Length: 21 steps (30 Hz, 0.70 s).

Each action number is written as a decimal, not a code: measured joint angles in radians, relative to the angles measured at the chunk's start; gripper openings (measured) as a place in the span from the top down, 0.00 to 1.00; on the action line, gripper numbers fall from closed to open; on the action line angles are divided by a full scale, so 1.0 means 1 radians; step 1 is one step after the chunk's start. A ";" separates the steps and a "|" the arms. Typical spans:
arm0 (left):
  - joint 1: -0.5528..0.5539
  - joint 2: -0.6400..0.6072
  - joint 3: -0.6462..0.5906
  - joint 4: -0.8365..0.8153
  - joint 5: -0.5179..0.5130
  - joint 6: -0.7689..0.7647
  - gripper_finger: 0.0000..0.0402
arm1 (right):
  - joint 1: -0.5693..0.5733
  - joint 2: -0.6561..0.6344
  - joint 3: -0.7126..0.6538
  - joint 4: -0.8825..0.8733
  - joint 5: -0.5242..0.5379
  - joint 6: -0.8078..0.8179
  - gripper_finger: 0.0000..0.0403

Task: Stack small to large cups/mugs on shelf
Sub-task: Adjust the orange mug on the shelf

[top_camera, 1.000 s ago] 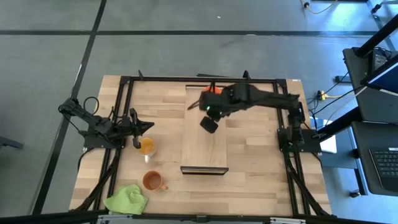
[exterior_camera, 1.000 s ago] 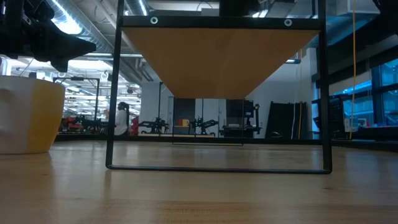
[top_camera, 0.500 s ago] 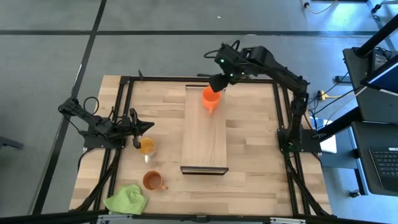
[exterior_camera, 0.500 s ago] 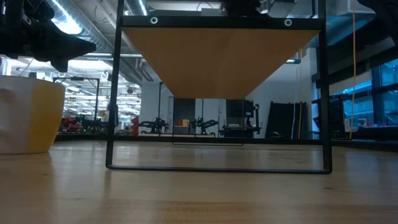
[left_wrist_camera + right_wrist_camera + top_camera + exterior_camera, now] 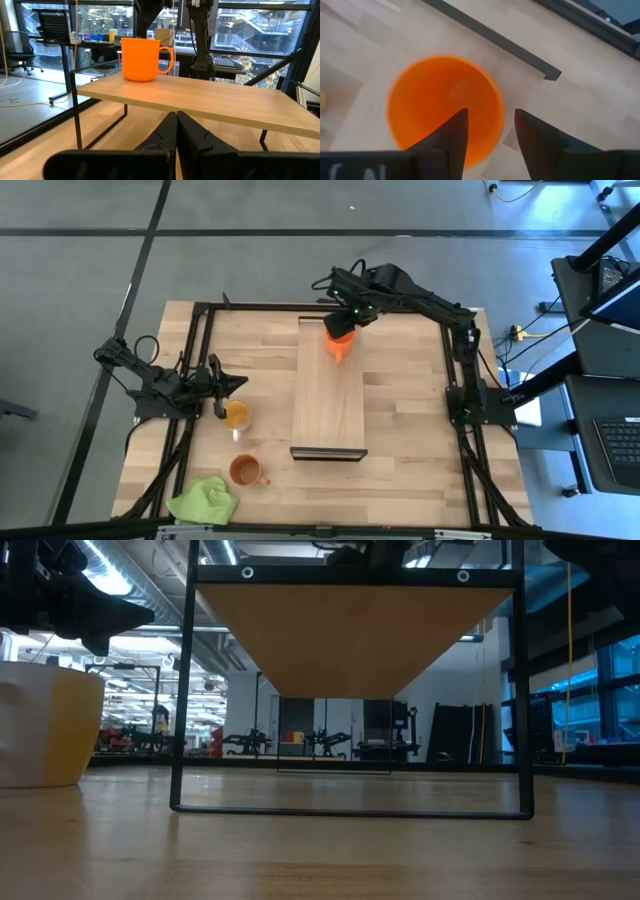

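1. the orange mug [image 5: 340, 342] stands upright near the far end of the shelf [image 5: 329, 405], its handle toward the near end. the right gripper [image 5: 347, 315] hangs just above it – in the right wrist view its two dark fingers [image 5: 451, 134] are parted, one over the mug's open mouth, the other outside its rim, holding nothing.
2. the left gripper [image 5: 222, 388] sits at the table's left side, beside the amber-yellow cup [image 5: 236, 415]; its fingers [image 5: 192, 137] are pressed together, empty.
3. the rust-brown mug [image 5: 245, 471] stands on the tabletop [image 5: 410, 440] nearer the front edge, with a crumpled lime-green cloth [image 5: 205, 501] near it, closer to the front corner.
4. the orange mug is smooth, opaque and cylindrical with a loop handle [image 5: 166, 59]; the amber cup is opaque, white and yellow outside, and bulks large at the low view's left edge [image 5: 40, 725].
5. the shelf is a long light-wood board on thin dark metal legs [image 5: 181, 690], dark trim at its near end – the tabletop is pale butcher-block strips.
6. no writing or labels can be read on any of them.
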<state>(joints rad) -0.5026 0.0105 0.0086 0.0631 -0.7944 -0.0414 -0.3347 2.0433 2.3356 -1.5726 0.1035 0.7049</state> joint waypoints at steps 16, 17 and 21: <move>0.000 0.000 0.000 0.000 0.000 0.000 1.00 | 0.000 0.018 0.000 0.001 0.029 -0.057 0.69; 0.000 0.000 0.000 0.000 0.000 0.000 1.00 | 0.000 0.018 0.000 0.001 0.027 -0.059 0.71; 0.000 0.000 0.000 0.000 0.000 0.000 1.00 | 0.000 0.018 0.000 0.001 0.005 -0.090 0.79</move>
<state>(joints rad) -0.5026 0.0105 0.0086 0.0635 -0.7944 -0.0412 -0.3351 2.0613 2.3356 -1.5711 0.1088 0.6150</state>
